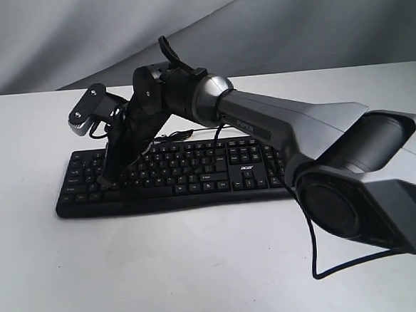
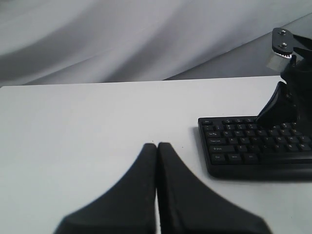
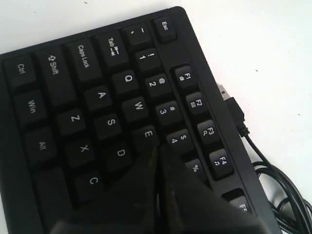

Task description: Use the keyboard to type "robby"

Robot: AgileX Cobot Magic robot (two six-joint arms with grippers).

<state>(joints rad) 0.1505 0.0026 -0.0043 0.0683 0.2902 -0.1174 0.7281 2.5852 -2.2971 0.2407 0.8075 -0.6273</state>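
Right fingers (image 3: 136, 195) together, tips by E key (image 3: 148, 133) of keyboard (image 3: 58, 83)

In the exterior view the right arm (image 1: 284, 118) crosses in front of the keyboard (image 1: 195, 172) and hides its right end with most of the number pad; the key legends are too small to read, and which key lies under the right gripper (image 1: 111, 178) cannot be told. In the right wrist view its dark, blurred fingers (image 3: 185, 195) cover the keys past E, D and C, and the cable (image 3: 265, 168) runs out of the picture. In the left wrist view only the keyboard's left end shows, and the left gripper (image 2: 157, 145) is blurred, cut by the picture's edge
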